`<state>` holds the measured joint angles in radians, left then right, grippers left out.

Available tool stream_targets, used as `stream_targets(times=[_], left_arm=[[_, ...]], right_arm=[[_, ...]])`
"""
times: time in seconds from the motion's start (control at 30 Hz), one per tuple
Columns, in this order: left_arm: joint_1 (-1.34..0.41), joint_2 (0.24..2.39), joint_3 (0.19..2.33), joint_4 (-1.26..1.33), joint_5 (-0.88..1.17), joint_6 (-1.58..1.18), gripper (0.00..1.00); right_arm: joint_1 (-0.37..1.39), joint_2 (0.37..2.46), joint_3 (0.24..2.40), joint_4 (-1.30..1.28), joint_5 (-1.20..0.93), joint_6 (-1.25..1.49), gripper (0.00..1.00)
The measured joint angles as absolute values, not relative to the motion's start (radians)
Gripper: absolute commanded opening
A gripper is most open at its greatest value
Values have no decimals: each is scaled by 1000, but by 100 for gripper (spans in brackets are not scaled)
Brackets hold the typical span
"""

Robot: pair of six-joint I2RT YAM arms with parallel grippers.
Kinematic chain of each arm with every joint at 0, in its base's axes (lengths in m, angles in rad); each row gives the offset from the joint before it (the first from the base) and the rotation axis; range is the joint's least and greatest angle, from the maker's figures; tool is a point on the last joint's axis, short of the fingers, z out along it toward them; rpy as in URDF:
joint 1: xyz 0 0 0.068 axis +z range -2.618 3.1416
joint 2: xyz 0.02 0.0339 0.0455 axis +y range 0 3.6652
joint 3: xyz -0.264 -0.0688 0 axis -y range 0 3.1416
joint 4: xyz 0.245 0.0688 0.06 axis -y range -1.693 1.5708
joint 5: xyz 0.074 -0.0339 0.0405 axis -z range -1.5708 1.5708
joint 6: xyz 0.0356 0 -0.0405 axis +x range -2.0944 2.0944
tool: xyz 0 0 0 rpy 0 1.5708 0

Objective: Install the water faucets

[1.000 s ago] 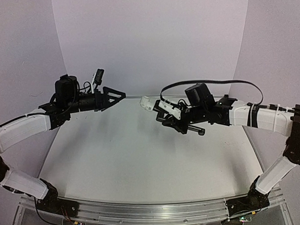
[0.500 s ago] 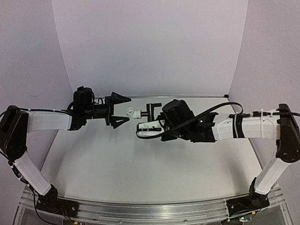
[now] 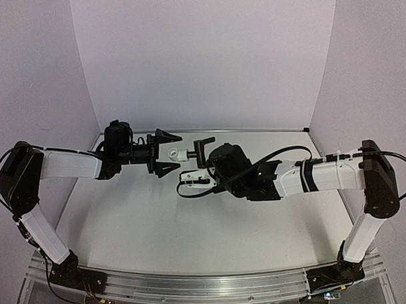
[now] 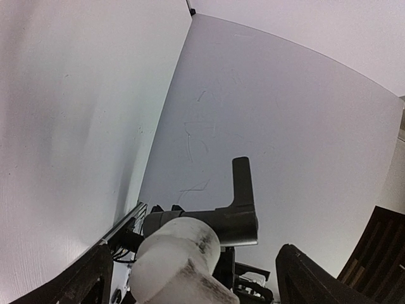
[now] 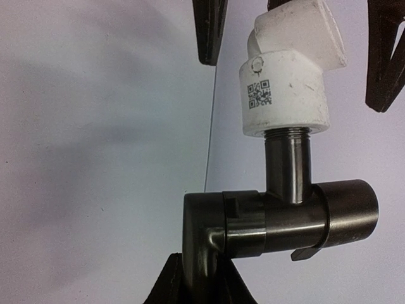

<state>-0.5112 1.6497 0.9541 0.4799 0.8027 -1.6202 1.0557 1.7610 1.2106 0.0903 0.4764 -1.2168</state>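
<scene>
White plastic fitting (image 5: 288, 82), marked with a small square code, sits on the threaded stub of the dark metal faucet (image 5: 278, 215). The two are joined and hang in the air above the far half of the desk (image 3: 193, 246), near the middle of its far edge. The right gripper (image 5: 196, 285) is pinched tight on the faucet's lower end, at the bottom of its own wrist view. The left gripper (image 3: 174, 153) faces it from the left with its jaws spread wide. Its fingers (image 5: 209, 28) stand one on each side of the fitting, with a gap showing on both sides. From the left wrist, the fitting is between the fingers, and the faucet's lever stands up behind it.
</scene>
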Motion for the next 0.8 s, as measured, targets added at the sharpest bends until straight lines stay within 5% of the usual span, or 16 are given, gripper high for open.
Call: stream_targets(times=[0.1, 0.33, 0.8], left_arm=[[-518, 1671, 961, 473, 806, -1621, 78], [-521, 1686, 964, 471, 807, -1595, 34], [-523, 1622, 1083, 163, 706, -1181, 4]], right_arm=[[1064, 1775, 1211, 125, 502, -1244, 0], [1079, 1792, 1206, 187, 541, -1305, 0], [1040, 1807, 1406, -166, 232, -819, 0]])
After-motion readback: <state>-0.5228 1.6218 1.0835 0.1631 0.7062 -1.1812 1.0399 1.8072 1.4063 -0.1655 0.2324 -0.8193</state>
